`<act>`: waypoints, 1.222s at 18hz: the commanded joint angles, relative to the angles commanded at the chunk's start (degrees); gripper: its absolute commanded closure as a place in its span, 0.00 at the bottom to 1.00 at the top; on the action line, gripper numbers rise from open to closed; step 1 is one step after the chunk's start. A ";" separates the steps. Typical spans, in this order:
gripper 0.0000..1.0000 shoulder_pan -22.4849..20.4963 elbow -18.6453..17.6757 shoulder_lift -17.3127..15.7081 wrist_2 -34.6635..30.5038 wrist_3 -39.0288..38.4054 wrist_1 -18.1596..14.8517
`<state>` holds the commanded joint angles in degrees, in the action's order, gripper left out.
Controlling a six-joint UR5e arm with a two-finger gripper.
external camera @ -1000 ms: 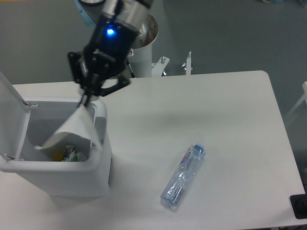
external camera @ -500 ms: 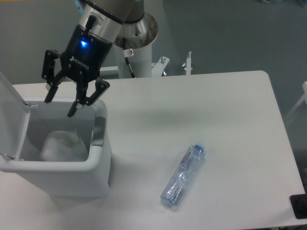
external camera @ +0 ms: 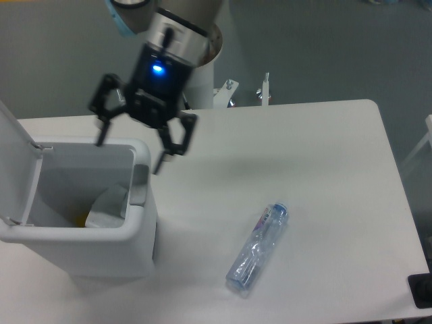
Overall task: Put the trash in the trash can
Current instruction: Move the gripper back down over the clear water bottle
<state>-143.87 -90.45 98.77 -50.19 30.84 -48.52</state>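
On the white table [external camera: 324,155] my gripper [external camera: 131,156] hangs spread, empty (above the bin rim); the clear blue-tinted plastic bottle [external camera: 257,248] lies diagonally, well right and nearer me.

gripper [external camera: 129,156] (jaws wide) empty, downward

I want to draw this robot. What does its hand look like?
The gripper is black, with two thin, jointed fingers that look like a claw. A small blue light glows on its black body. Above that sits a shiny silver-grey round wrist, and a light blue part shows at the top edge.
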 joint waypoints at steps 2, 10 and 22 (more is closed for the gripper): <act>0.00 -0.71 2.90 4.22 -0.70 1.23 -0.09; 0.00 -0.27 7.75 16.53 -13.61 7.02 -1.05; 0.00 5.79 13.63 27.08 -32.86 17.67 -8.25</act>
<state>-138.08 -76.83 125.85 -83.05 48.51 -56.76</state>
